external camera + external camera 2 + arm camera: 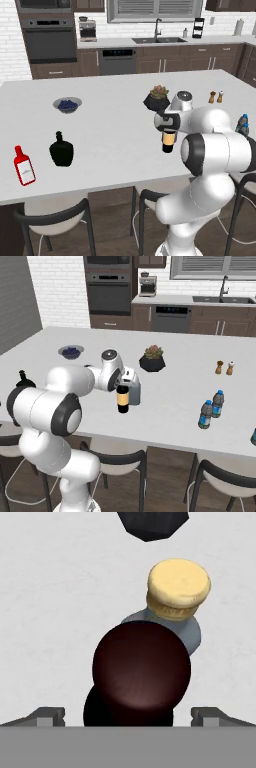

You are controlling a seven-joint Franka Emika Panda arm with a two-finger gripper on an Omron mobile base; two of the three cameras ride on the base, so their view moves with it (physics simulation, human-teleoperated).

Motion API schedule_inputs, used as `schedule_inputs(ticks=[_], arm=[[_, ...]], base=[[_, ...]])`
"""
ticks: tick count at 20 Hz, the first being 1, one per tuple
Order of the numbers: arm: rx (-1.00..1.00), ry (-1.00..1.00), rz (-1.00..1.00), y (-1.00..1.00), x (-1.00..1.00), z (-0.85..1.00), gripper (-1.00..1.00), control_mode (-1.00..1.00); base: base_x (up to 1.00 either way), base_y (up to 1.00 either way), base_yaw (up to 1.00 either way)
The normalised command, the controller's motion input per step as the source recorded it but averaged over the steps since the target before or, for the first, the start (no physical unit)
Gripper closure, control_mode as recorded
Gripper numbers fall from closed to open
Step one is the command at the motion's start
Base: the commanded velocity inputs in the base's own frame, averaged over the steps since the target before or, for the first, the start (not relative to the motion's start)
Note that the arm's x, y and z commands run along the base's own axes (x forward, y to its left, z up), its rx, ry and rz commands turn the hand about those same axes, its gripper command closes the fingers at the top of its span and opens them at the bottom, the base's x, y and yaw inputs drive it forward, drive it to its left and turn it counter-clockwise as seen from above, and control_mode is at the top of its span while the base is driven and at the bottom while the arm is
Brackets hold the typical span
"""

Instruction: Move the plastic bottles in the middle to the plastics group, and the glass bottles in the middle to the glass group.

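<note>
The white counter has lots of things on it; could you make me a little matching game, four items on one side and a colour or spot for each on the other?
Things:
1. wine bottle
2. black flask
3. bowl of blueberries
4. two water bottles

Descriptions:
A. near the far left part of the counter, grey rim, blue inside
B. under the robot's open gripper, tan label
C. blue caps, standing side by side on the right
D. squat and round, next to the red bottle

Pairs: 1-B, 2-D, 3-A, 4-C
</note>
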Motion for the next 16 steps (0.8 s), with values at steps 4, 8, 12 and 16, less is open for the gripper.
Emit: schedule_inputs(ticks=[4,8,12,16], arm=[[0.00,0.00,0.00,0.00,0.00,-0.15,-1.00,-1.00],[0.00,0.00,0.00,0.00,0.02,0.00,-1.00,-1.00],[0.00,0.00,0.00,0.00,0.01,0.00,-1.00,-1.00],[0.00,0.00,0.00,0.00,0.00,-0.04,-1.00,-1.00]], base=[[0.00,0.00,0.00],[0.00,0.00,0.00],[0.00,0.00,0.00],[0.00,0.00,0.00]])
